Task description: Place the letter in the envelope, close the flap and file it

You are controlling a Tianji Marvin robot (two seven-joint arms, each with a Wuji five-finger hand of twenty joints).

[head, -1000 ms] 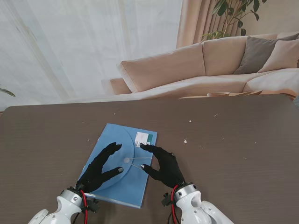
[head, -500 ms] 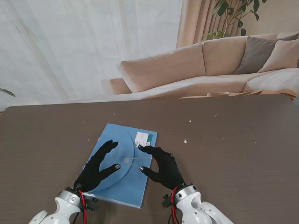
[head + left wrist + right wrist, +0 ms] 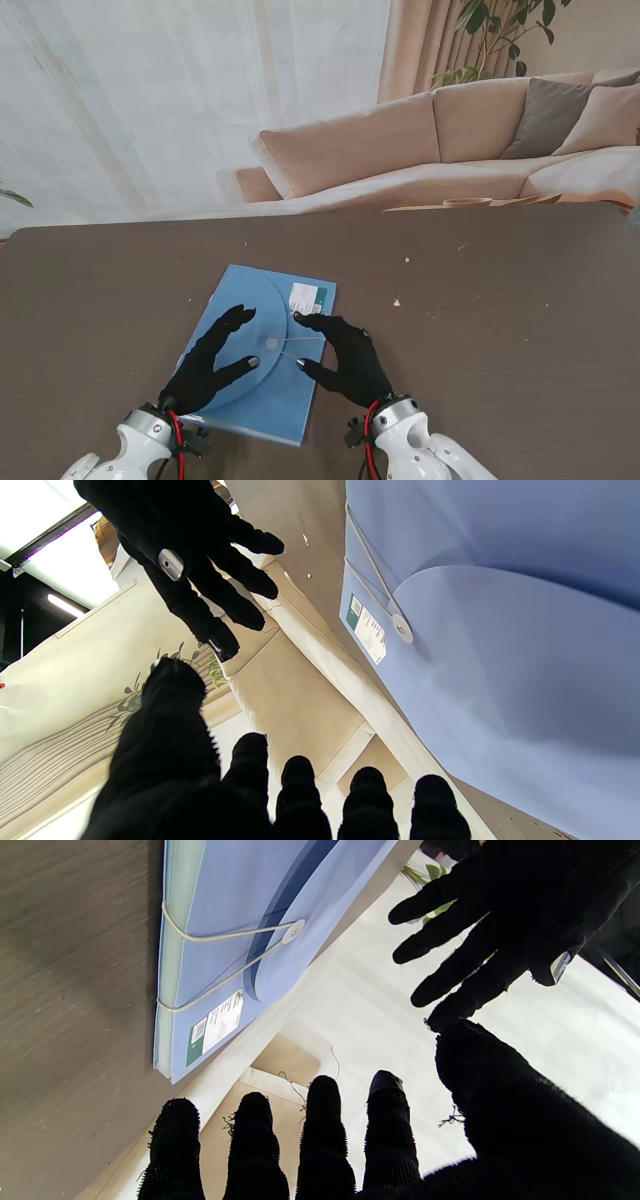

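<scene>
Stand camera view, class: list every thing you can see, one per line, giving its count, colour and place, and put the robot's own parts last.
Flat blue plastic envelope: one, blue, on the table near me, left of centre, flap down.
White elastic cord with round button: one, white, across the envelope's flap.
White and green label: one, on the envelope's far right corner.
Dark brown wooden table: one, fills the near half of the view.
Small pale crumbs: several, scattered on the table right of the envelope.
Beige fabric sofa: one, beyond the table.
Grey cushion: one, on the sofa at far right.
Green leafy plant: one, behind the sofa.
Left robot hand: one, black glove, fingers spread over the envelope.
Right robot hand: one, black glove, fingers spread over the envelope.
</scene>
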